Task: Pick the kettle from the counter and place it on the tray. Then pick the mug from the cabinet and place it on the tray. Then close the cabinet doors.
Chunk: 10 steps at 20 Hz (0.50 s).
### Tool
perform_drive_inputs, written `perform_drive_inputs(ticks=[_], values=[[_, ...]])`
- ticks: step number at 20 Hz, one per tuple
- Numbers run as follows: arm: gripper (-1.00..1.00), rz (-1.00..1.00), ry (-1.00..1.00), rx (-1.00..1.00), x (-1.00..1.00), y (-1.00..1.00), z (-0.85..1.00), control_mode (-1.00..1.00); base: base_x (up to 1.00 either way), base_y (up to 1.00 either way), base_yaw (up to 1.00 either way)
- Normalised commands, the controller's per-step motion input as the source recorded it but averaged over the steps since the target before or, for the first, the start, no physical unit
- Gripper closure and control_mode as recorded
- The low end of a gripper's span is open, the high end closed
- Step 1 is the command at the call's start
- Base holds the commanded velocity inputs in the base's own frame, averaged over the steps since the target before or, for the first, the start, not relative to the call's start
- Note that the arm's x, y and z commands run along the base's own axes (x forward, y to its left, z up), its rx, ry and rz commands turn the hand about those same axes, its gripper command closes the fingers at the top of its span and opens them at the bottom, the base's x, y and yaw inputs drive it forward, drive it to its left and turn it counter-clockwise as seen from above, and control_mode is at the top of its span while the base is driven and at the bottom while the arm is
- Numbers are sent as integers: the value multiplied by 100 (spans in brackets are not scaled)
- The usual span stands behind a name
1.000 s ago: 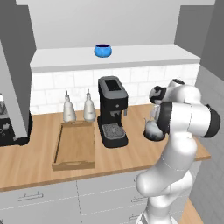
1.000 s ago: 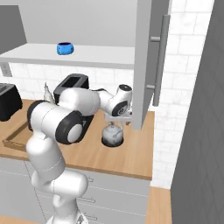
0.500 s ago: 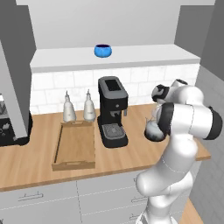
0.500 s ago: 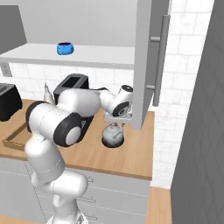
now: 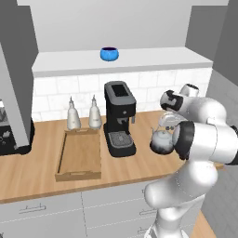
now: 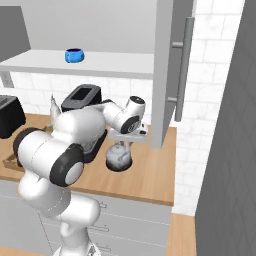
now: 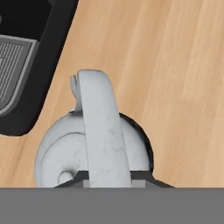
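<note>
A: How much room on the long light-brown wooden counter (image 5: 139, 167)?
B: Bare wood right of the black coffee machine (image 5: 120, 118), up to the edge by the open grey cabinet door (image 6: 172, 70).
A: The light-wood tray (image 5: 80, 155)?
B: Left of the machine, two pale bottles (image 5: 83, 114) behind.
A: The squat silvery metal kettle (image 6: 119, 156)?
B: Beside the machine's base. The gripper (image 7: 105, 177) is clamped on its arched handle.
A: The blue mug (image 5: 109, 54)?
B: On the pale shelf.
</note>
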Motion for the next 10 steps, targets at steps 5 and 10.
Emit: perform_drive_inputs(ticks=[5,10], values=[[100,-1,0,2,-80,9,31,-100,0,0,0],[100,-3,0,3,-79,42,37,-100,0,0,0]])
